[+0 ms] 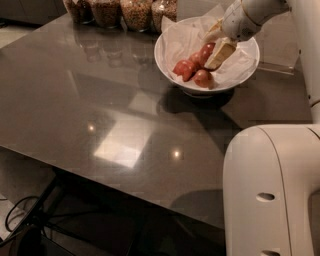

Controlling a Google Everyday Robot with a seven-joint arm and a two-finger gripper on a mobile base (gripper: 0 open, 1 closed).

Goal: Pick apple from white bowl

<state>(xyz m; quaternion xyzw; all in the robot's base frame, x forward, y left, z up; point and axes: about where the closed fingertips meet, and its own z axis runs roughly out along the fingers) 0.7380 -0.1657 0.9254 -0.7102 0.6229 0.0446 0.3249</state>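
- Apple (pixel 206 50) we'd go for is the back one of four. It sits in the white bowl (pixel 164 60) at the far side of the dark table (pixel 100 110), on crumpled paper (pixel 175 40).
- Three more apples (pixel 184 67) lie just in front of it, so it's a bit crowded in there.
- Our gripper (pixel 216 42) is down inside the bowl, right beside that back apple. Its jaws are spread apart and not clamped on anything we can see (whether one already touches the skin, we can't tell).
- Handling-wise, we'd expect the apple to be firm, round and fairly light, with a smooth skin that can slip. A squeeze across its widest part looks like the best hold. Near the top or bottom it'd probably pop out.
- We reckon the paper underneath is soft and loose, so it could get pinched against the fruit and come up with it.
- We think the glossy bowl might slide on the table if it's shoved sideways.
- Jars (pixel 137 10) of grains stand in a row behind the bowl, out of the way.
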